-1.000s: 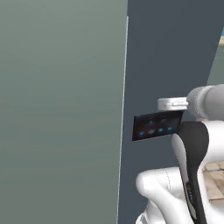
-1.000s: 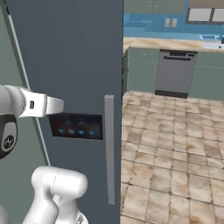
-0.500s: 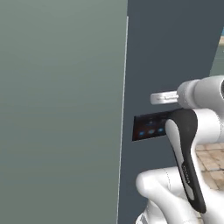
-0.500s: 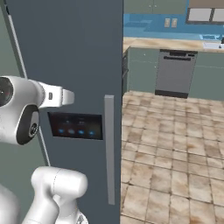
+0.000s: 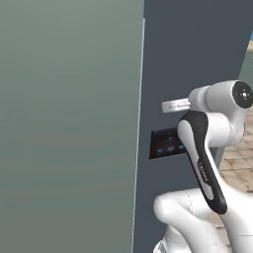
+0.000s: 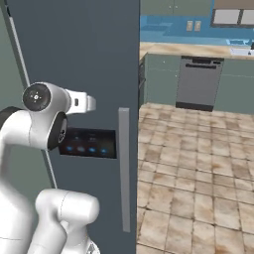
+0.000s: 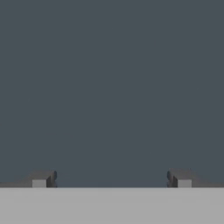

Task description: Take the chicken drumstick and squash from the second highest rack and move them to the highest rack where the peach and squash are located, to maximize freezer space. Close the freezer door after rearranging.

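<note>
Freezer door (image 6: 94, 74), filling the centre of both base views, is open, its outer face hiding the drumstick and squash. Compared with a second ago the arm has folded upward; gripper (image 7: 111, 181) faces the panel, fingers spread wide apart.

The tall dark grey freezer door (image 6: 94, 59) stands upright right before me, its long grey vertical handle (image 6: 124, 168) beside a small dark lit panel (image 6: 89, 144).
</note>
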